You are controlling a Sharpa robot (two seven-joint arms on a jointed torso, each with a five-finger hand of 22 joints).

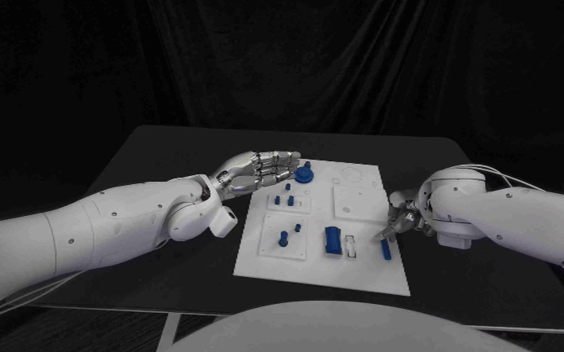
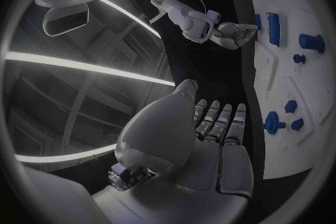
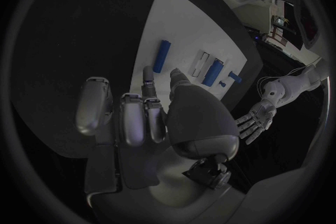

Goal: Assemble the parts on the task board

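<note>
1. Task board point(image 1: 353, 275) lay mid-bench point(image 1: 153, 156), white, carrying blue parts in several recesses.
2. Left robot hand point(image 1: 258, 170) hovered over board's far-left corner, fingers extended and apart, grasping nothing; palm seen bare in left wrist view.
3. Knobbed blue part point(image 1: 305, 174) stood just right of left fingertips, apparently not touched.
4. Right robot hand point(image 1: 403, 220) poised at board's right edge, fingers pointing down toward slim blue bar point(image 1: 385, 248) lying near that edge. Right wrist view showed the bar just beyond the fingertips, not enclosed; hand judged shut, holding nothing.
5. Larger blue block point(image 1: 332, 240) seated left of the bar, beside a white slot.
6. Step judged: approach to pick up the bar; assembly mostly outstanding.
7. Next move calls for lowering right fingers astride the bar, pinching across its narrow width, lifting without dragging the board.
</note>
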